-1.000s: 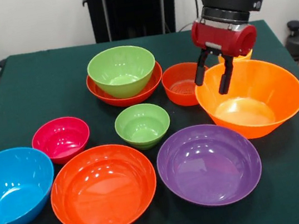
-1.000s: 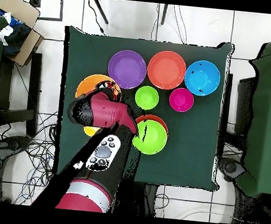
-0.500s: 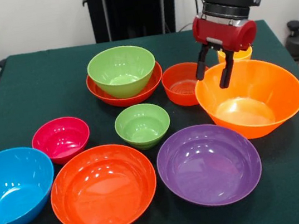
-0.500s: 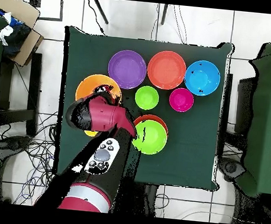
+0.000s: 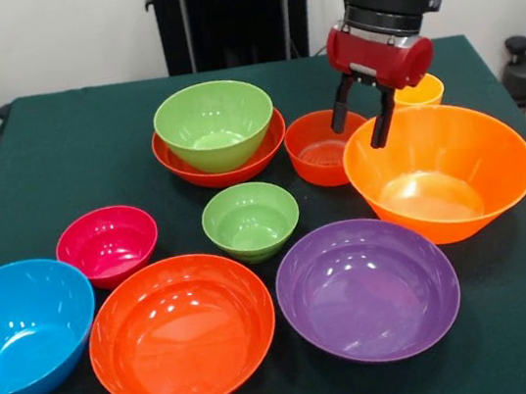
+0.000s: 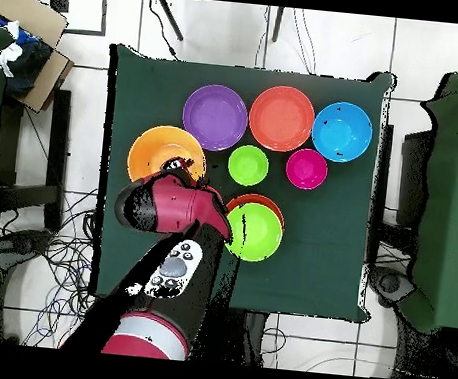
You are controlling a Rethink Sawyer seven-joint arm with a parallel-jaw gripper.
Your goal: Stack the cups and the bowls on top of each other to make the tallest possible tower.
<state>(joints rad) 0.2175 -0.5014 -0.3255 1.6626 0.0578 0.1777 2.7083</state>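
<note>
Arm reaching down from above, gripper tilted, fingers parted and empty, poised over the far rim of the large orange bowl, glossy, upright, mouth up, just beside the small red-orange bowl and in front of the yellow-orange cup.

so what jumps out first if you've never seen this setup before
A spread of glossy bowls on the dark green table: the large orange bowl at the front view's right, and a lime green bowl nested in a red-orange bowl near the middle back. The red and black gripper hangs open, empty, above the orange bowl's far rim.
</note>
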